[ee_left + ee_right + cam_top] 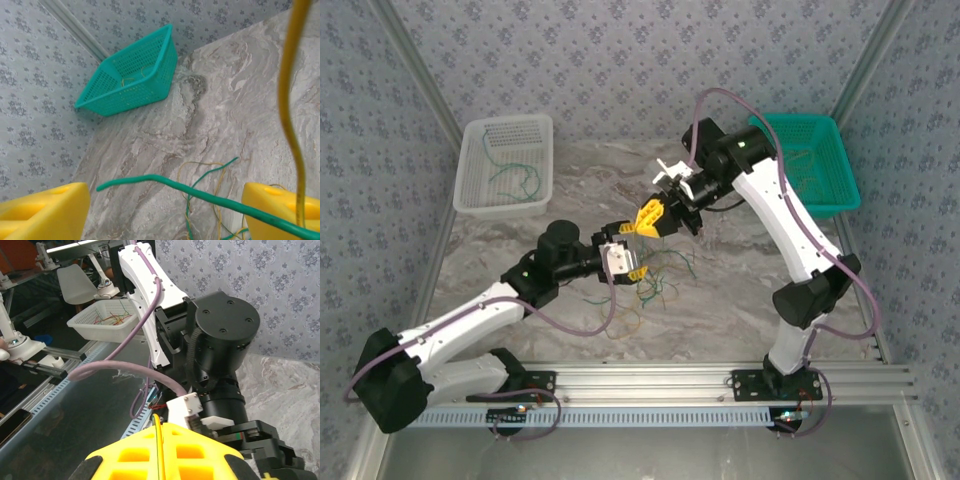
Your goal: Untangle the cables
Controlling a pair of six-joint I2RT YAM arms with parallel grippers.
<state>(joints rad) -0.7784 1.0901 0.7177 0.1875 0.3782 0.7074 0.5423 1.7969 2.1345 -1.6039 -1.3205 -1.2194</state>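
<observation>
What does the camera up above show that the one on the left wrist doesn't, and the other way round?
From above: both whole arms, the white basket with green wires at the far left, and the right gripper close to the left gripper, near the tangle of loose cables.

From the left wrist: a close look at its yellow fingers spread wide, a green cable crossing between them, and a yellow cable hanging down by one finger.

Both: the green basket, the marble table and the tangle.
</observation>
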